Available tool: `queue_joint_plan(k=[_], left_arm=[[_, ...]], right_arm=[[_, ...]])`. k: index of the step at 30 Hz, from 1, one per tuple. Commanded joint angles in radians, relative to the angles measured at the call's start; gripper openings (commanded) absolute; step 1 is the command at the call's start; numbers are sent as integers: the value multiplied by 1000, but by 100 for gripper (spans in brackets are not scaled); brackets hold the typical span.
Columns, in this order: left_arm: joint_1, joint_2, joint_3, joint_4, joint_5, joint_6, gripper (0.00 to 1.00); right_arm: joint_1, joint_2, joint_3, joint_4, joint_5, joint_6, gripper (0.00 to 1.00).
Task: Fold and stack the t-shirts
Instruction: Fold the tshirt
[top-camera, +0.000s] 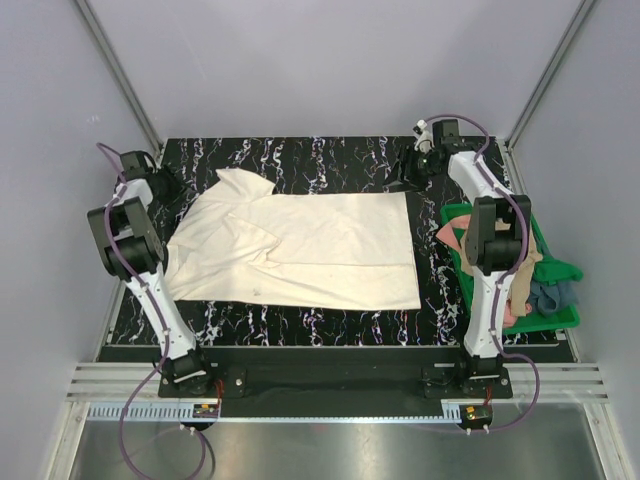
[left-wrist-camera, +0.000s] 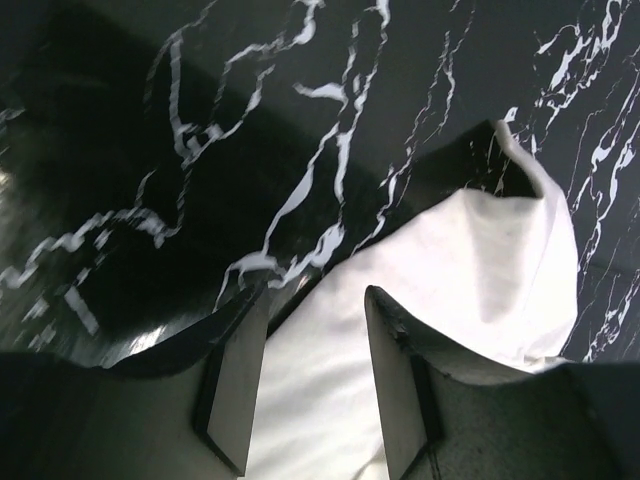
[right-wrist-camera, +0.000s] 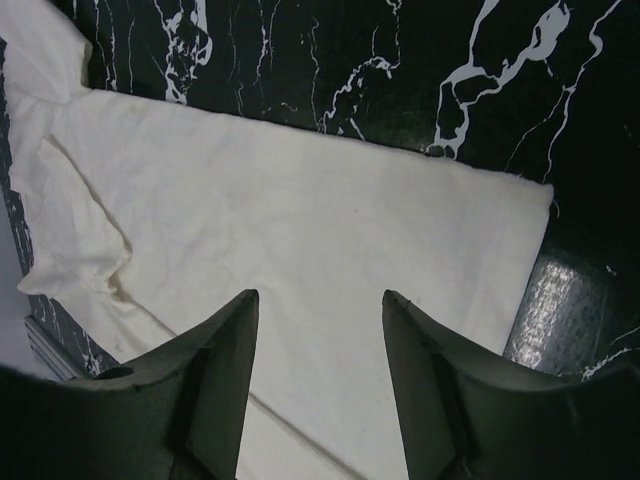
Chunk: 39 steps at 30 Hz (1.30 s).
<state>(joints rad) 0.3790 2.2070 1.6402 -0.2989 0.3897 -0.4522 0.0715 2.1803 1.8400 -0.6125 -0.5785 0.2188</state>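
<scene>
A large cream t-shirt (top-camera: 300, 250) lies partly folded on the black marble table (top-camera: 330, 155), collar and sleeves to the left. My left gripper (top-camera: 172, 190) hovers at its far-left sleeve. In the left wrist view the gripper (left-wrist-camera: 317, 296) is open, with cream cloth (left-wrist-camera: 480, 270) beneath and between the fingers (left-wrist-camera: 240, 370) but not pinched. My right gripper (top-camera: 410, 172) hangs at the shirt's far-right corner. In the right wrist view it (right-wrist-camera: 320, 296) is open above the cream shirt (right-wrist-camera: 300, 220), holding nothing. Pink (top-camera: 447, 235), tan (top-camera: 527, 272) and grey-blue (top-camera: 552, 297) t-shirts lie bunched in the bin.
A green plastic bin (top-camera: 560, 318) sits at the table's right edge beside the right arm. Grey walls close in the table on three sides. Bare marble shows along the far edge and in front of the shirt (top-camera: 330, 325).
</scene>
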Motion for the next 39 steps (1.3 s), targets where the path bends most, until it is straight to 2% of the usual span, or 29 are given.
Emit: queue_joint_plan(k=[1, 10, 15, 25, 26, 33, 39], left_arm=[[-22, 78, 139, -47, 61, 37, 47], [-37, 126, 205, -92, 43, 55, 46], [-60, 112, 193, -134, -32, 81, 44], [-63, 117, 179, -138, -23, 99, 28], [-63, 118, 184, -138, -19, 99, 23], [-63, 128, 213, -138, 11, 125, 6], [-63, 126, 219, -138, 23, 122, 0]], right_arm=[[-9, 78, 134, -116, -5, -91, 60], [-29, 214, 287, -193, 8, -165, 60], [-33, 302, 376, -265, 43, -193, 60], [-42, 343, 452, -277, 133, -213, 59], [-42, 348, 455, -279, 138, -240, 59], [-47, 383, 493, -291, 118, -268, 59], [-52, 400, 528, -322, 101, -309, 59]])
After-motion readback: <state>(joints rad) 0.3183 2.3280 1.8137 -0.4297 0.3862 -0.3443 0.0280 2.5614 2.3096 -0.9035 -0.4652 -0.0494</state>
